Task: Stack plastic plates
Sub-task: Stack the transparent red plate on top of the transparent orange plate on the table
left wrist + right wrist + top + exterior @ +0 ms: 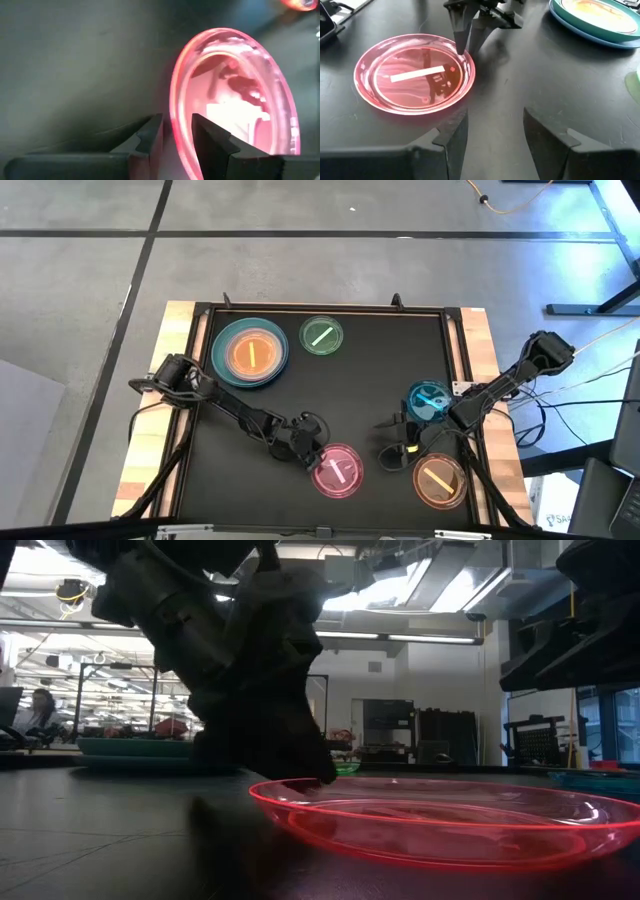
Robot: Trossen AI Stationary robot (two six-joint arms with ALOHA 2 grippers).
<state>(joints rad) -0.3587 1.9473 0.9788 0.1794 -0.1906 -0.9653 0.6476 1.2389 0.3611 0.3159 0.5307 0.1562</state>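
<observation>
A translucent pink plate (338, 470) with a pale stripe lies flat on the black table near its near edge. My left gripper (318, 448) stands at the plate's far-left rim, its fingers open across that rim (177, 135). My right gripper (388, 442) hovers open over bare table to the right of the pink plate (415, 75), touching nothing. A stack of large blue and teal plates (250, 352) with an orange one on top sits at the far left. A green plate (322, 337), a blue plate (430, 402) and an orange plate (440, 480) lie singly. My left gripper straddles the pink plate's rim (176, 125) on the plate's far-left side, one finger (210, 145) inside the plate and one outside. The fingers (462, 37) come from above, pointing down and slanting slightly. The plate rests flat on the table.
The table has a raised frame (455, 360) and wooden side strips. The blue plate lies under my right arm. Bare black surface lies in the table's middle, between the stack and the pink plate. People and shelves show in the room beyond.
</observation>
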